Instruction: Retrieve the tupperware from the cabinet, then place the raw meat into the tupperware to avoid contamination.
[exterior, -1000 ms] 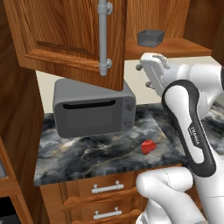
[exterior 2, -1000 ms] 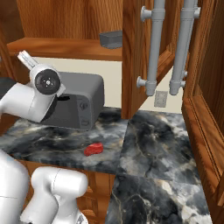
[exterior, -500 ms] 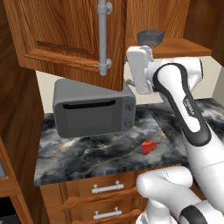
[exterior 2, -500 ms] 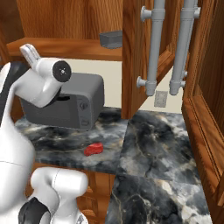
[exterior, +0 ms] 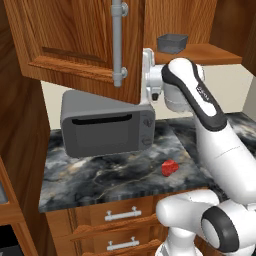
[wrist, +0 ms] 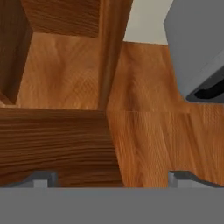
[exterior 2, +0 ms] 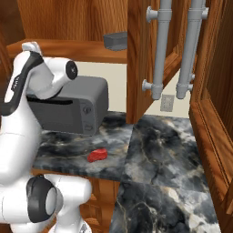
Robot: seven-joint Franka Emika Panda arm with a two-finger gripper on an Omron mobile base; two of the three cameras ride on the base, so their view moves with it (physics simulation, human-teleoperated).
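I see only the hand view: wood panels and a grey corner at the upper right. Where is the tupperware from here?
Observer: The tupperware stands on the open cabinet shelf, higher than the gripper.
Operator: What is the grey corner?
Observer: It is the microwave, which stands on the counter below the cabinet.
Operator: Is the raw meat near it?
Observer: The raw meat lies on the counter in front of the microwave's right end, apart from it.
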